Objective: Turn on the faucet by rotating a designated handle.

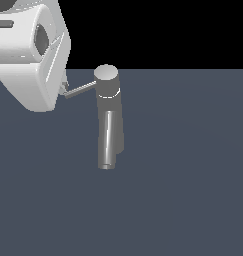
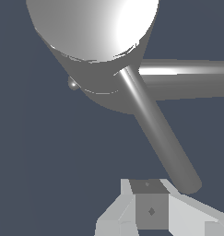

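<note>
The faucet (image 1: 109, 100) is a grey column with a round lighter top, standing on the dark floor in the middle of the exterior view. Its thick spout (image 1: 107, 142) slopes down its front. The handle (image 1: 81, 89), a thin light grey rod, sticks out toward the exterior view's left. My white gripper (image 1: 63, 88) hangs at the upper left with its fingertips at the rod's free end. In the wrist view the faucet (image 2: 92, 32) takes up the upper and middle part of the frame. The handle (image 2: 159, 133) runs from it and ends right beside my gripper (image 2: 149, 184). No gap shows between the fingers, and nothing is held.
Flat dark blue-grey floor (image 1: 183, 200) surrounds the faucet on all sides. In the wrist view the spout (image 2: 187, 78) crosses behind the handle. A small knob (image 2: 73, 84) shows on the faucet's side. No other objects show.
</note>
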You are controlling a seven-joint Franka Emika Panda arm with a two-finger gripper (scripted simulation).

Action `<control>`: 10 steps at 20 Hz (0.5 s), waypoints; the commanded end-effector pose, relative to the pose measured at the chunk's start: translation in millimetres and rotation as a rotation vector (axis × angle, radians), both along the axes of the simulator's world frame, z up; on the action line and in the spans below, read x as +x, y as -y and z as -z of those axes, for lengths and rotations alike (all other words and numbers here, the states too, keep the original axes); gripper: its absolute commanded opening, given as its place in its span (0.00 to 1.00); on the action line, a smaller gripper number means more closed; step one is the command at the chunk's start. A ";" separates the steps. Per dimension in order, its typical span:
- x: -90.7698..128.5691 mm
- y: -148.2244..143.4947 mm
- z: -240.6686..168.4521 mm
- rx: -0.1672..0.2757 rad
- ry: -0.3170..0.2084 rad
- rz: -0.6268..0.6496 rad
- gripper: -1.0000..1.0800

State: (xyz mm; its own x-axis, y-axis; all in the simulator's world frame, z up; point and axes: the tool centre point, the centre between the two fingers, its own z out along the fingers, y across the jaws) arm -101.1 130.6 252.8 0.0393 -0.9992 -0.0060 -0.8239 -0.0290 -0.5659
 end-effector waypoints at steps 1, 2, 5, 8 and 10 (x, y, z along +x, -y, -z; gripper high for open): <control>-3.6 14.2 3.9 -0.001 -0.003 0.022 0.00; -5.1 15.6 4.8 -0.001 -0.003 0.022 0.00; -9.3 20.2 8.0 -0.002 -0.004 0.024 0.00; -13.6 24.5 10.9 -0.002 -0.005 0.025 0.00; -16.3 27.4 12.9 -0.002 -0.005 0.026 0.00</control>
State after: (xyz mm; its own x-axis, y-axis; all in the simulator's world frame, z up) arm -116.0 119.5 242.8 0.0450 -0.9990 -0.0029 -0.8246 -0.0355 -0.5646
